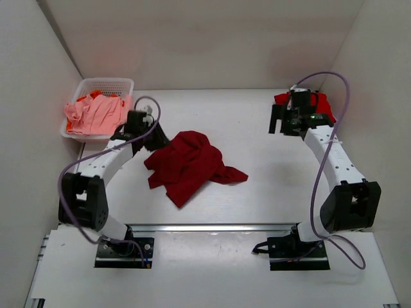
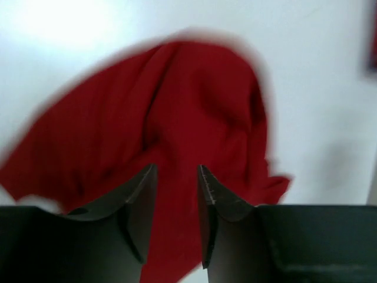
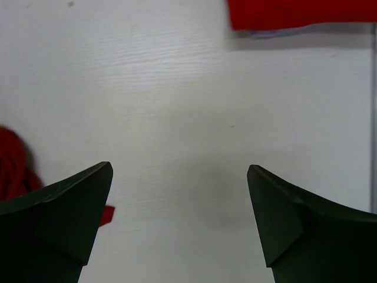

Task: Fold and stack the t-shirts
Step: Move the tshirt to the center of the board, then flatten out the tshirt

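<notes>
Left gripper [image 2: 177, 169]: jaws narrowly apart, holding nothing | crumpled dark maroon cloth t-shirt [image 2: 194, 106] just ahead of tips, probably to seize an edge | right gripper [image 3: 179, 170]: wide apart, empty | flat bright red t-shirt [image 3: 300, 12] beyond it, seemingly the stack base

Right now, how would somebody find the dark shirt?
Look at the middle of the white table. The dark maroon shirt lies there. Only it is dark and crumpled: the bright red shirt sits far right, the pink ones in the basket.
</notes>
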Controlling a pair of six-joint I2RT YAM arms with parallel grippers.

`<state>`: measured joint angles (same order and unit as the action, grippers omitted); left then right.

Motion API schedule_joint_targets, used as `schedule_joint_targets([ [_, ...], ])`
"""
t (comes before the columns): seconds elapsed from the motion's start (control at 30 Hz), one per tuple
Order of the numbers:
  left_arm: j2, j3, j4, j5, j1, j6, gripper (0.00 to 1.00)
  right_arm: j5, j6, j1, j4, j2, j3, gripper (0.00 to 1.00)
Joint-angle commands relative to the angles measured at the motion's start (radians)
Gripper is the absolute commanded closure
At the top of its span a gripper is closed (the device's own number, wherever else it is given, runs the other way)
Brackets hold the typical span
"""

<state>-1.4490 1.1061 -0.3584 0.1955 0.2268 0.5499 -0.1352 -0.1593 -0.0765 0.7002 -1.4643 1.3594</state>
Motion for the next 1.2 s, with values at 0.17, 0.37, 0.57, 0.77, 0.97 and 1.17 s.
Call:
schedule_joint_targets([
  [0.17, 0.085, -0.205, -0.056, 0.067, 0.023, 0.021, 0.50, 0.248, -0.106, -0.198, -0.174, -0.042, -0.186, 0.32],
  [0.37, 0.200, -0.325, -0.146, 0.028, 0.150, 0.057, 0.46, 0.286, -0.169, -0.331, -0.234, -0.086, -0.293, 0.32],
  [0.57, 0.197, -0.460, -0.123, 0.021, 0.267, 0.110, 0.48, 0.312, -0.218, -0.396, -0.312, -0.157, -0.364, 0.25],
  [0.77, 0.170, -0.514, -0.126, -0.008, 0.313, 0.114, 0.40, 0.273, -0.229, -0.460, -0.297, -0.225, -0.368, 0.27],
  [0.97, 0.064, -0.534, -0.071, -0.019, 0.339, 0.110, 0.52, 0.321, -0.220, -0.459, -0.240, -0.303, -0.321, 1.00],
  [1.17, 0.104, -0.315, -0.155, -0.051, 0.273, 0.033, 1.00, 0.235, -0.209, -0.418, -0.157, -0.187, -0.243, 1.00],
])
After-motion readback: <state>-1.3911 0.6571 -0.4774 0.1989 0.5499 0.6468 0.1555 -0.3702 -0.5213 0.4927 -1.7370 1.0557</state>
